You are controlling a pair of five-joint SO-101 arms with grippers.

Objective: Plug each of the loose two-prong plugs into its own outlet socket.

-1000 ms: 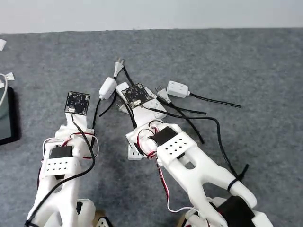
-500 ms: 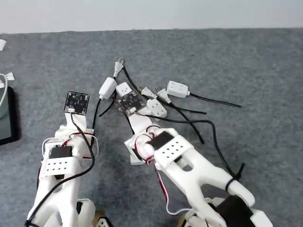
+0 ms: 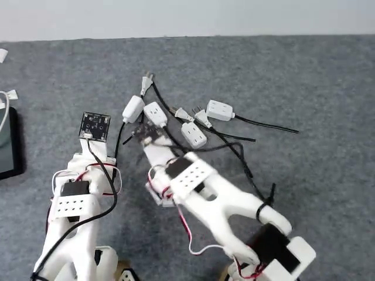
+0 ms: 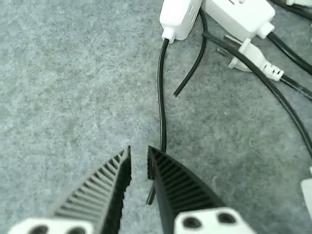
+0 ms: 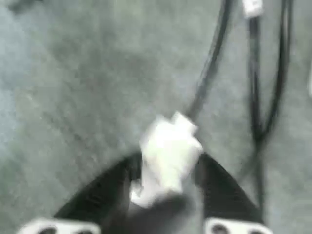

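Black cords (image 4: 160,107) and white sockets (image 3: 194,134) clutter the middle; the grey mat (image 3: 316,76) beyond lies open.

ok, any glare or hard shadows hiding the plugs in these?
High view: soft even light, no glare on the white sockets, only faint shadows beside the arms. Left wrist view: equally even, black cable clear against the grey carpet. Right wrist view: white plug in the right gripper is the brightest spot, not washed out.

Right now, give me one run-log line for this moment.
left gripper: barely open, empty, by black cord | right gripper: shut on white plug
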